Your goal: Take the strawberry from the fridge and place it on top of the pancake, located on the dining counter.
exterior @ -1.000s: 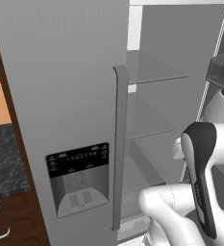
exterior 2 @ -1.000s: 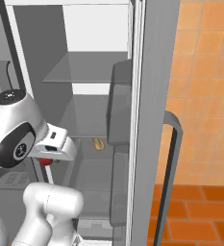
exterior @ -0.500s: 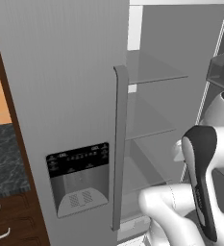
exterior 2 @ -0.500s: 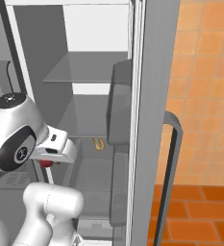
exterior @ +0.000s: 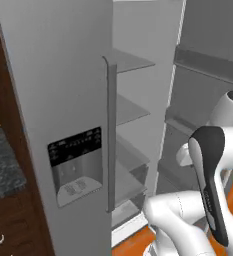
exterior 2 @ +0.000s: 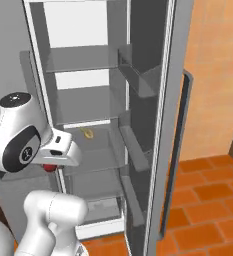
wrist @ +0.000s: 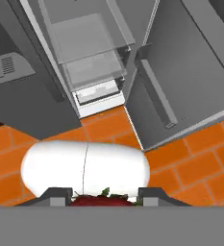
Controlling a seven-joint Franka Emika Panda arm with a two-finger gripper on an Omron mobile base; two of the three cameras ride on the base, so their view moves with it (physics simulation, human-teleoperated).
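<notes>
Hand view: the 2 dark fingers pinch the tiny red strawberry, now pulled out over orange floor tiles. Beyond, the tall grey steel fridge has shifted as the base backs away, ready for carrying.

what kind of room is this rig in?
A simulated home kitchen, most likely: a tall grey steel two-door fridge stands open showing glass shelves, the floor is orange tile, and a black-topped counter with dark wood drawers sits alongside.
</notes>
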